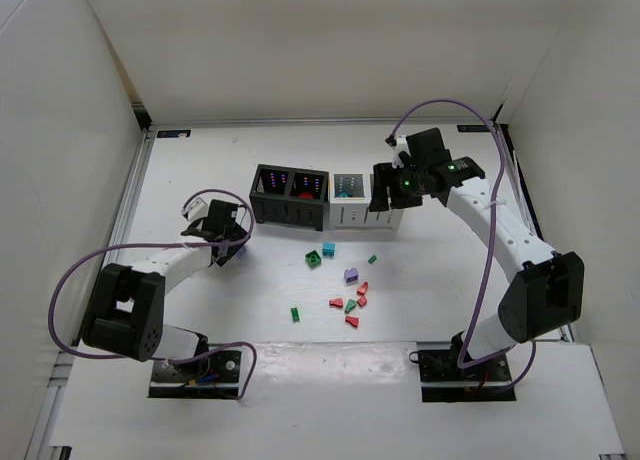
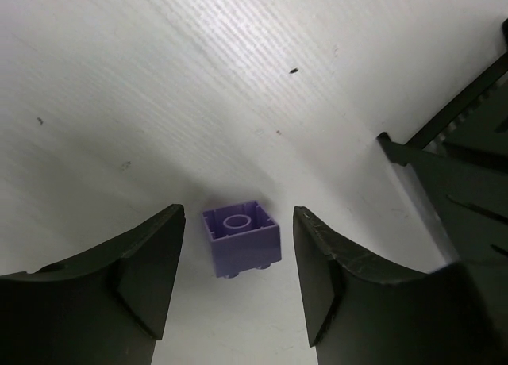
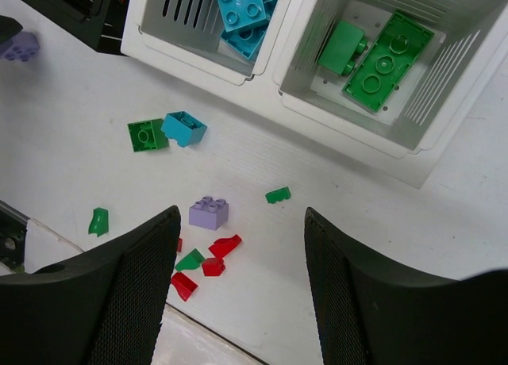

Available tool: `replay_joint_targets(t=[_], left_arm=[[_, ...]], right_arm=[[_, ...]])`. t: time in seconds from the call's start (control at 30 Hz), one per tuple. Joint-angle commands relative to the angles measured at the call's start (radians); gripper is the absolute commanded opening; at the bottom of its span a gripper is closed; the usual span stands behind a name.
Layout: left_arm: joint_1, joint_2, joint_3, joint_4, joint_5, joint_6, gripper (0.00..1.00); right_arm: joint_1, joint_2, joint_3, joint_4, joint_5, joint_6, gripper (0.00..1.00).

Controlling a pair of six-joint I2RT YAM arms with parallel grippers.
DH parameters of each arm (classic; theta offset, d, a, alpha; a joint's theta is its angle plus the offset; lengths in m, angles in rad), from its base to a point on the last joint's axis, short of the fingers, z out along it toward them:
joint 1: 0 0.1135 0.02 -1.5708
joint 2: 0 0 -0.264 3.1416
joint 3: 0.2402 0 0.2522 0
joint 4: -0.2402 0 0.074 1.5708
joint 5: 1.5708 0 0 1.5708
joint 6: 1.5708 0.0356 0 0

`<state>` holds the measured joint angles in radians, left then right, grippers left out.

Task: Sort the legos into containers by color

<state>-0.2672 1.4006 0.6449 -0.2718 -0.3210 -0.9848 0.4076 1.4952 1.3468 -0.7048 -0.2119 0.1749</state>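
A purple lego [image 2: 240, 236] lies upside down on the white table between the fingers of my left gripper [image 2: 238, 279], which is open with a gap on each side of the brick. From above, that left gripper [image 1: 229, 242] sits left of the containers [image 1: 290, 212]. My right gripper [image 1: 392, 188] hovers open and empty over the table in front of the right-hand white bin [image 3: 444, 103], which holds green bricks [image 3: 381, 57]. The other white bin [image 3: 151, 40] holds teal bricks [image 3: 242, 12]. Loose legos lie in front: green [image 1: 314, 259], teal [image 1: 328, 249], purple [image 1: 351, 275], red [image 1: 352, 321].
The black bin's slotted wall [image 2: 464, 174] stands close to the right of my left gripper's fingers. White walls enclose the table on three sides. A raised strip [image 1: 330, 352] runs along the near edge by the arm bases.
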Motion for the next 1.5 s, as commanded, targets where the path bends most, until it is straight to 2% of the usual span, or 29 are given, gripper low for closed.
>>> replay_joint_targets(t=[0.0,0.13,0.43,0.6,0.73,0.97,1.0,1.37,1.47], left_arm=[[-0.001,-0.026,0.044,-0.091,-0.004,-0.006,0.69],[-0.033,0.014,0.105,-0.177,-0.047,-0.020,0.69],[-0.053,0.044,0.151,-0.224,-0.087,-0.029,0.64],[-0.050,0.050,0.168,-0.293,-0.141,-0.074,0.59],[-0.047,0.075,0.191,-0.314,-0.145,-0.064,0.59],[-0.047,0.084,0.191,-0.297,-0.155,-0.043,0.49],[-0.046,0.089,0.196,-0.300,-0.159,-0.037,0.45],[-0.049,0.043,0.203,-0.282,-0.087,0.020,0.23],[-0.078,-0.015,0.235,-0.316,-0.111,0.063,0.23]], right_arm=[[-0.007,0.005,0.046,0.001,0.003,-0.011,0.67],[-0.013,0.000,0.046,-0.004,0.002,-0.014,0.67],[-0.026,-0.009,0.043,-0.009,0.003,-0.015,0.67],[-0.030,-0.016,0.043,-0.013,0.003,-0.018,0.67],[-0.033,-0.016,0.046,-0.033,0.005,-0.025,0.67],[-0.044,-0.015,0.054,-0.025,0.000,-0.021,0.67],[-0.049,-0.018,0.054,-0.030,0.000,-0.023,0.67],[-0.053,-0.019,0.058,-0.030,-0.009,-0.020,0.67],[-0.050,-0.032,0.051,-0.024,-0.009,-0.022,0.67]])
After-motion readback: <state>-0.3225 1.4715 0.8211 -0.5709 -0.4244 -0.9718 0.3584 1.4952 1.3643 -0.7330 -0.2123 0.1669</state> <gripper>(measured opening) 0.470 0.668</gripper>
